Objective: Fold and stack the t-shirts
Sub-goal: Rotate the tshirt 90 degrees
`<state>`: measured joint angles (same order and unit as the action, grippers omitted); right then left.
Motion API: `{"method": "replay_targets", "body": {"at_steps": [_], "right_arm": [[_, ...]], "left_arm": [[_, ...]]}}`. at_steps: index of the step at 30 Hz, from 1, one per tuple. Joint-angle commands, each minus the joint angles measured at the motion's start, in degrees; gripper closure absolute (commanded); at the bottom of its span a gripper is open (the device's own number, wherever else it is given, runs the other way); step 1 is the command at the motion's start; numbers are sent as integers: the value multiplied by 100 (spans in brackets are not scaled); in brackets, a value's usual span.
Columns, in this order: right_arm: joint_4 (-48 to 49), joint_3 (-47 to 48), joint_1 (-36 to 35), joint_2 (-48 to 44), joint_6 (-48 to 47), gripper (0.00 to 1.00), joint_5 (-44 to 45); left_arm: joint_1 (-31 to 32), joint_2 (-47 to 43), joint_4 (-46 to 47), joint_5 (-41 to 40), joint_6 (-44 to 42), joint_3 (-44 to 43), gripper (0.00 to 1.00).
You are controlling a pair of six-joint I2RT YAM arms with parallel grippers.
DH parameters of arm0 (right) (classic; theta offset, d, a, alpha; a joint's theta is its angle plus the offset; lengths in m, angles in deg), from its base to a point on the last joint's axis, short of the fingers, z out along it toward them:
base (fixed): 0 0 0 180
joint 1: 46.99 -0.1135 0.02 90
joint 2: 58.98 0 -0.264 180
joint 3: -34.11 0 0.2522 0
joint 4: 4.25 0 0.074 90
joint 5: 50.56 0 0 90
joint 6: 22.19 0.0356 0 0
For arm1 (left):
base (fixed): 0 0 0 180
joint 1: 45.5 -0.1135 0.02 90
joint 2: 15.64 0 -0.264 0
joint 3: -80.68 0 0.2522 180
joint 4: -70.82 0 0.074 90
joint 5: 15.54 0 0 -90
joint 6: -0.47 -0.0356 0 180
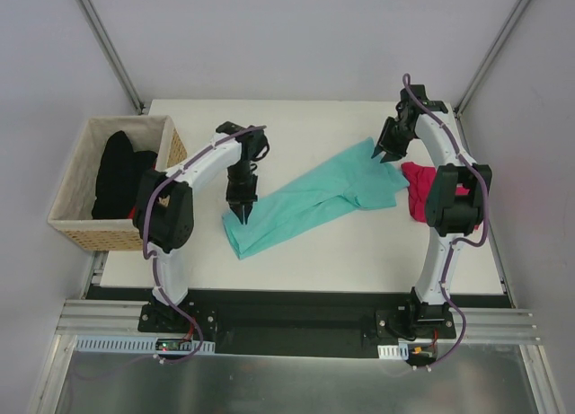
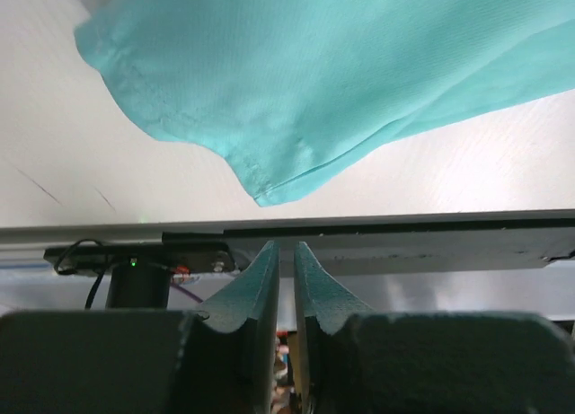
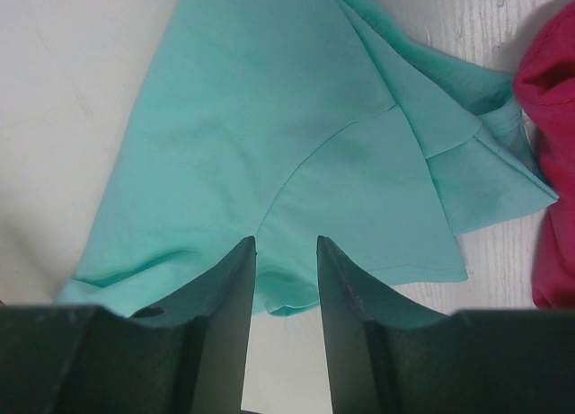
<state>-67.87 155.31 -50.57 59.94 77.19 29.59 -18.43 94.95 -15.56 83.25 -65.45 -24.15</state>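
Observation:
A teal-green t-shirt (image 1: 314,198) lies stretched in a long diagonal band across the table, from near left to far right. My left gripper (image 1: 243,218) points down over its near-left end. In the left wrist view that end (image 2: 341,82) lies beyond the gripper (image 2: 286,248), whose jaws stand a narrow slit apart with nothing between them. My right gripper (image 1: 388,158) is open at the shirt's far-right end, and the hem (image 3: 269,118) shows between its fingertips (image 3: 286,243). A crumpled magenta-pink t-shirt (image 1: 418,191) lies beside the right arm. Black t-shirts (image 1: 117,176) fill the basket.
A tan woven basket (image 1: 90,221) stands off the table's left edge, beside the left arm's elbow. The pink shirt (image 3: 552,162) touches the teal one on the right. The table's near edge and the metal rail (image 2: 404,243) run just below the left gripper.

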Motion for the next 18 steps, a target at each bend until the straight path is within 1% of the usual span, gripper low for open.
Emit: {"method": "replay_targets", "body": {"at_steps": [1,5,8,9,11,12,14,18], "right_arm": [[-59,-47,15,79,19,63,114],[38,-179,23,45,28,66,123],[161,-346,23,-70,98,81,124],[188,-399,15,-105,116,87,80],[232,-566,-3,-140,186,92,53],[240,-636,-3,-149,212,96,36],[302,-908,-3,-193,292,98,18],[495,-1356,-3,-281,379,99,-26]], "left_arm": [[53,-142,-42,-185,115,-736,89],[53,-353,160,-281,89,-1412,89],[44,-529,292,-431,19,-1764,89],[44,-581,388,-519,1,-1835,89],[44,-696,485,-598,-78,-2019,89],[44,-722,520,-616,-113,-2099,88],[35,-705,521,-607,-219,-2344,88],[26,-652,512,-599,-324,-2591,88]]}}
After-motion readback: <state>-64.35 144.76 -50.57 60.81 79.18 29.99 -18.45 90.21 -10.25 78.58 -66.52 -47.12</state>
